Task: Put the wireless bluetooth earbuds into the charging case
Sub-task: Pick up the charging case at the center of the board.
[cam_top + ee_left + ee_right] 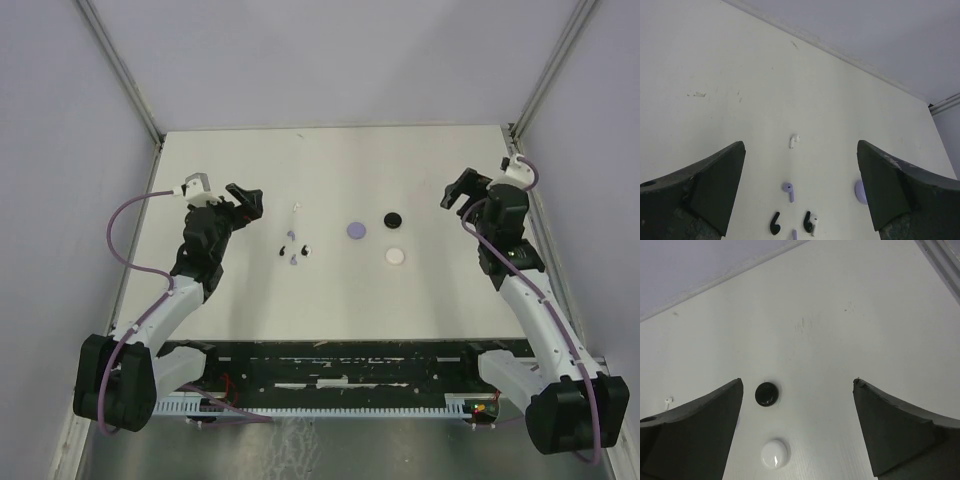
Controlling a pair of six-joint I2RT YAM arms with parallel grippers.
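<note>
Black, white and lilac earbuds (295,247) lie loose on the table (400,165), left of centre and near your left gripper (252,200), whose fingers stand wide apart on nothing. To their right sit a lilac disc (356,230), a black disc (393,218) and a white disc (397,256), each apart. Your right gripper (458,192), near the right edge, is spread wide too and holds nothing.

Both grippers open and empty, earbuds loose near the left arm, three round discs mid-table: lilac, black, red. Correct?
One slip: the third disc is white, not red. The top view shows the lilac disc, black disc and white disc; the right wrist view confirms the white one. The rest holds: left gripper and right gripper open and empty, earbuds loose near the left arm.
</note>
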